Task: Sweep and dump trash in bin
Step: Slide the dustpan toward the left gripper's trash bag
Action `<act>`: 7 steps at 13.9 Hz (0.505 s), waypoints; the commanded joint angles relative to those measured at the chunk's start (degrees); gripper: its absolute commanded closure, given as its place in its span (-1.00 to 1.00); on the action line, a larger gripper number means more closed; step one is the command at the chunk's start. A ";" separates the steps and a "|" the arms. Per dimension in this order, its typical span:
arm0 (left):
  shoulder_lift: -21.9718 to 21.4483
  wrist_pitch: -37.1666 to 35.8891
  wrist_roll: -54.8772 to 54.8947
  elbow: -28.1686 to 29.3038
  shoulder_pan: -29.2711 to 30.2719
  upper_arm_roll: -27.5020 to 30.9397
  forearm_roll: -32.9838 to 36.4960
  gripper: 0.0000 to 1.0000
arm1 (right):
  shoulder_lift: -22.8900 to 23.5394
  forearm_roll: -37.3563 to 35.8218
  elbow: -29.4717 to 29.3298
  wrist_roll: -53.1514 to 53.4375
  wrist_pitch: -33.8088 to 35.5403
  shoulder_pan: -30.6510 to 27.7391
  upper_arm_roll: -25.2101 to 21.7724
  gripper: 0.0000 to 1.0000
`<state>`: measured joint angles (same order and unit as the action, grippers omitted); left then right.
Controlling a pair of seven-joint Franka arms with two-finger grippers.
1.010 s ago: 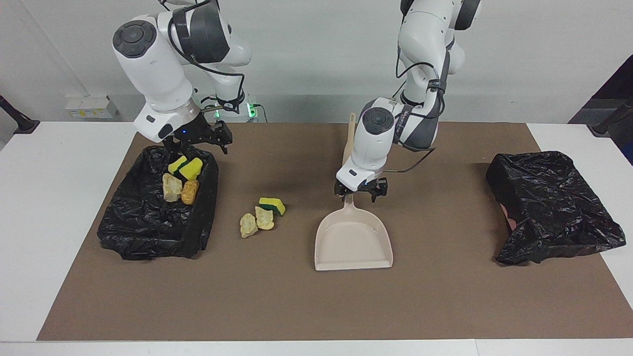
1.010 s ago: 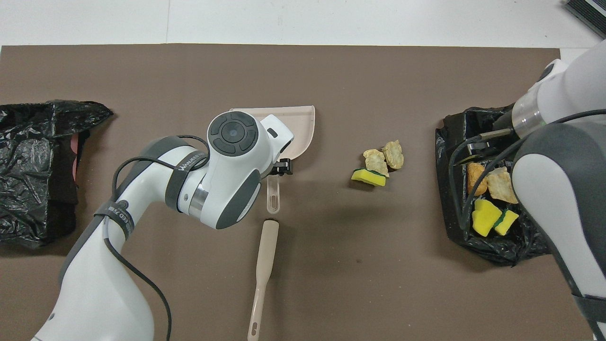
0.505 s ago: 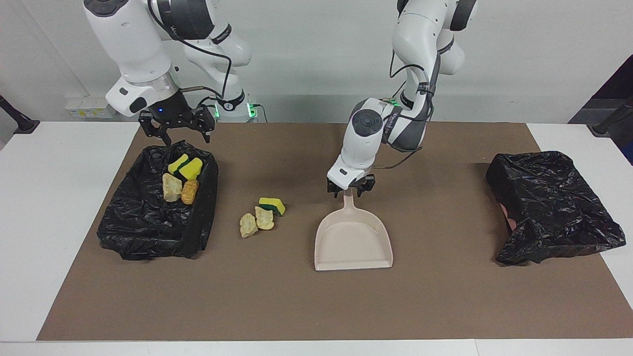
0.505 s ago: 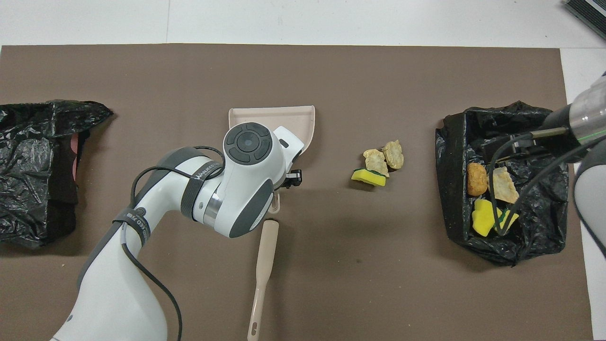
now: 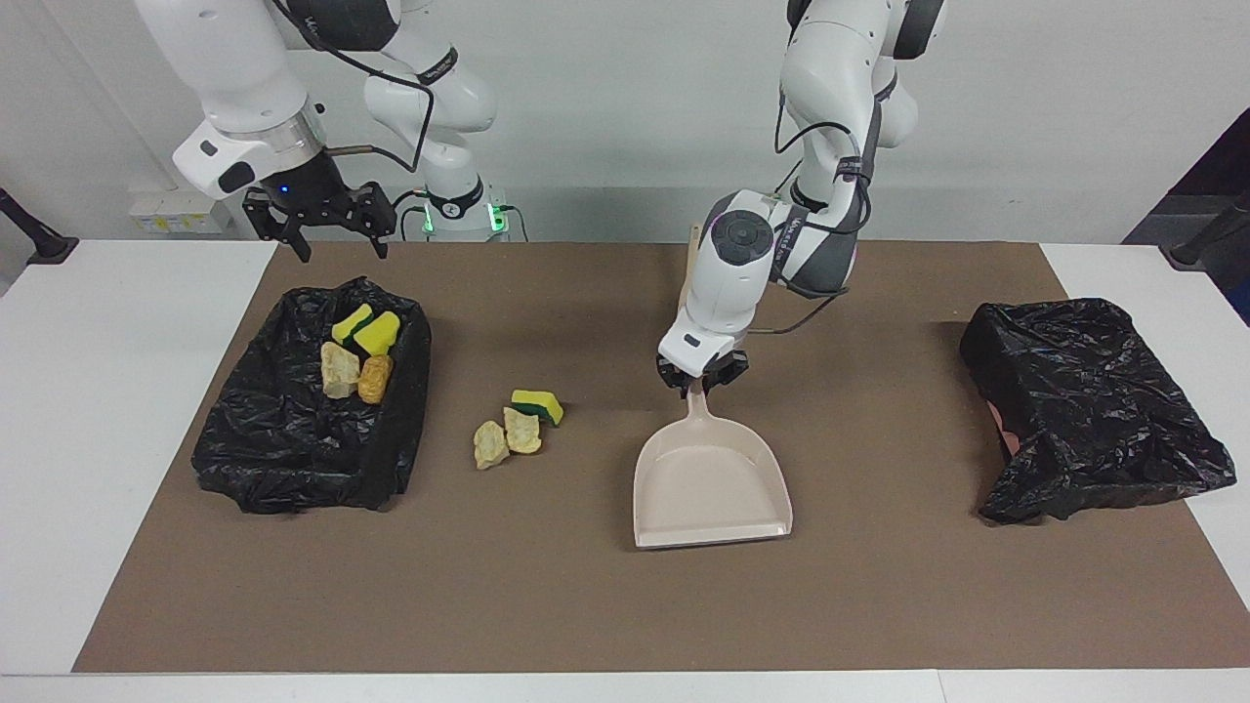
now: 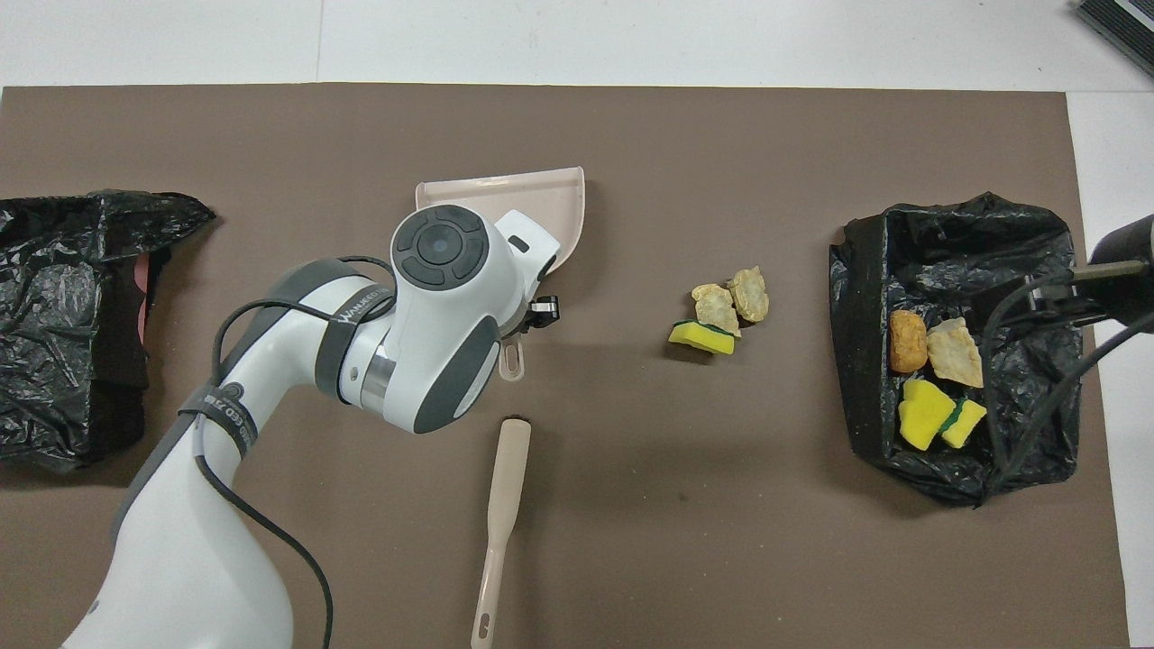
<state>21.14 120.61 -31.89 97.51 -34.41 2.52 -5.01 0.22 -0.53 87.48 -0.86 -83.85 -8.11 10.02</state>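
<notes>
Trash (image 5: 515, 426) on mat, well apart from left jaws (image 5: 702, 382) clamping dustpan (image 5: 710, 483) handle

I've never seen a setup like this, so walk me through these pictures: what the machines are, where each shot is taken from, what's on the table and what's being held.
Two white robot arms work at a table covered by a brown mat. One picture faces the robots from across the table; the other looks down from above their end.

The left gripper is shut on the handle of the beige plastic dustpan. The right gripper hangs open and empty over the table edge by the black bag-lined bin, which holds four scraps.

Three loose scraps, sponge and bread-like foam, lie on the mat between bin and dustpan. The beige brush lies nearer the robots. A second black bag-covered bin sits at the left arm's end.
</notes>
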 commanded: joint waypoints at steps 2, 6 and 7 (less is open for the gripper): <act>-0.57 -6.52 8.57 -5.22 4.35 -0.06 3.34 1.00 | -1.88 -0.44 -0.21 -1.16 2.89 -0.50 0.96 -1.00; -1.80 -7.40 28.32 -5.58 10.49 0.38 4.93 1.00 | -10.21 2.10 10.83 0.15 4.93 2.56 1.14 -1.00; -1.98 -8.19 33.60 -5.58 12.16 0.38 4.84 1.00 | -13.03 2.63 14.87 2.24 3.36 4.40 1.23 -1.00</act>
<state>20.31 114.52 -6.74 92.21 -25.14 3.30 -1.11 -5.42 0.62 92.43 -0.58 -77.59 -6.02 11.02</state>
